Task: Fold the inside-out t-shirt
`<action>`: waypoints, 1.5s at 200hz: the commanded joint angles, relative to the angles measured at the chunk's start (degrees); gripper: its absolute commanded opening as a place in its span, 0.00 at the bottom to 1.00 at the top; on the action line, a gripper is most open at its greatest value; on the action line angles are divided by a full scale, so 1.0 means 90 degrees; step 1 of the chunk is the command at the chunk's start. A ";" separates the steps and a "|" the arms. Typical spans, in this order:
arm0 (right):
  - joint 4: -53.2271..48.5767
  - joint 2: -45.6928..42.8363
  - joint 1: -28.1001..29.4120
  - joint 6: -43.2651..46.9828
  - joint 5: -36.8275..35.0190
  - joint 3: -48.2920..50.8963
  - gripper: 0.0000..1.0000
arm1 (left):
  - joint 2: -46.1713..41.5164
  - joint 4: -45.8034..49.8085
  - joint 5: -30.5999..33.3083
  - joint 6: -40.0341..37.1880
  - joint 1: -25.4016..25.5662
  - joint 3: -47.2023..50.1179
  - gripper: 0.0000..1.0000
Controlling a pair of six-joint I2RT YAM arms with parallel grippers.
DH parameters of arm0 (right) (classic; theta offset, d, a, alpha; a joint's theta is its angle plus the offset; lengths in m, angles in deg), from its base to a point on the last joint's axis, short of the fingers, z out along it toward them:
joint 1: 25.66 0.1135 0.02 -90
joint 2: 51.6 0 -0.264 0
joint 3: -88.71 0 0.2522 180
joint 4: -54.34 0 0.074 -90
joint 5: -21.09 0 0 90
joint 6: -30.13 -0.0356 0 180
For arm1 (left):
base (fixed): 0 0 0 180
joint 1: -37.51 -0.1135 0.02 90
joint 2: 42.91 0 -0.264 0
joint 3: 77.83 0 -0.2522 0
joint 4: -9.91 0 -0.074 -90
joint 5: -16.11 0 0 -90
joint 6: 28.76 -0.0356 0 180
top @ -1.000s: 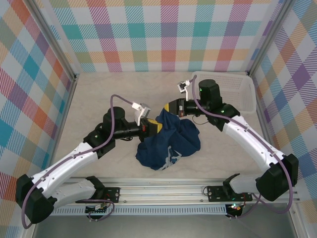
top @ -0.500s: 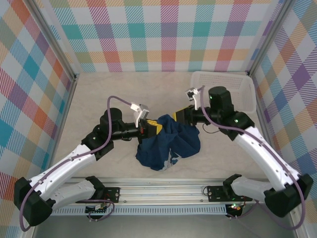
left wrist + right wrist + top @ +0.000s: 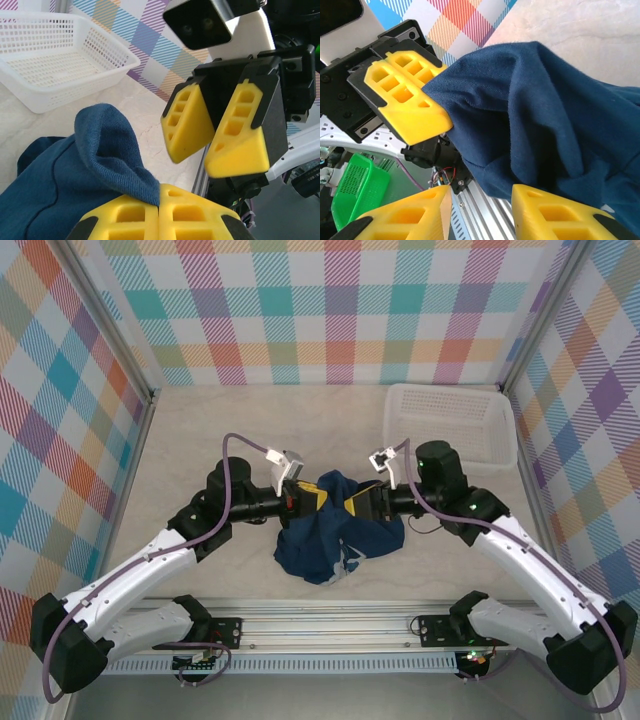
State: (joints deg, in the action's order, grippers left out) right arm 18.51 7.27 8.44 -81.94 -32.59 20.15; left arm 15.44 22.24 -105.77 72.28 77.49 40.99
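Note:
The dark navy t-shirt (image 3: 340, 530) lies bunched in the middle of the table, a bit of white print (image 3: 350, 560) showing at its near edge. My left gripper (image 3: 312, 502) is shut on a raised fold of the t-shirt (image 3: 100, 145), the cloth pinched between its yellow pads (image 3: 130, 212). My right gripper (image 3: 358, 506) faces it from the right, open, its fingers (image 3: 189, 124) apart and holding nothing. In the right wrist view the t-shirt (image 3: 540, 115) hangs just ahead of my open right gripper (image 3: 481, 210), and the left gripper's fingers (image 3: 405, 100) grip its edge.
A white mesh basket (image 3: 455, 425) sits at the back right of the table, seen also as the basket (image 3: 60, 60) in the left wrist view. Plaid walls close in the back and both sides. The metal rail (image 3: 330, 625) runs along the near edge.
My right gripper has opened, let go of the shirt and swung toward the near side, now facing the left gripper. The left gripper keeps its hold, barely moved.

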 commanded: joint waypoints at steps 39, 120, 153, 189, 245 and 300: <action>0.0521 0.0437 0.0100 -0.0123 -0.0090 -0.0019 0.33 | -0.0012 -0.0021 -0.0008 -0.0073 -0.0030 -0.0199 0.00; 0.0902 0.0837 0.0203 -0.0164 -0.0122 0.0026 0.30 | -0.0027 -0.0037 -0.0003 -0.0065 -0.0029 -0.0166 0.00; 0.0460 0.0659 0.0190 0.0090 -0.0518 -0.0376 0.00 | -0.0042 0.0064 0.0261 -0.0109 -0.0036 -0.0138 0.00; -0.0030 0.0314 -0.0195 0.0341 -0.0205 -0.1007 0.00 | 0.0046 0.0503 0.1616 -0.0078 -0.0039 -0.0175 0.00; 0.1133 0.0585 -0.0420 -0.0503 0.0954 -0.1097 0.00 | 0.0348 0.0909 0.2233 -0.0056 -0.0053 -0.0489 0.15; 0.1376 0.0846 -0.0587 -0.0709 0.0926 -0.1142 0.00 | -0.0229 0.0800 0.1794 0.0000 -0.0015 -0.0168 0.47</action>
State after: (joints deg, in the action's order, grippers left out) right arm 27.32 14.22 3.68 -86.92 -26.28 11.19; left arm 16.64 29.78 -88.37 72.28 77.45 38.69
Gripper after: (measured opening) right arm 0.047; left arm 0.449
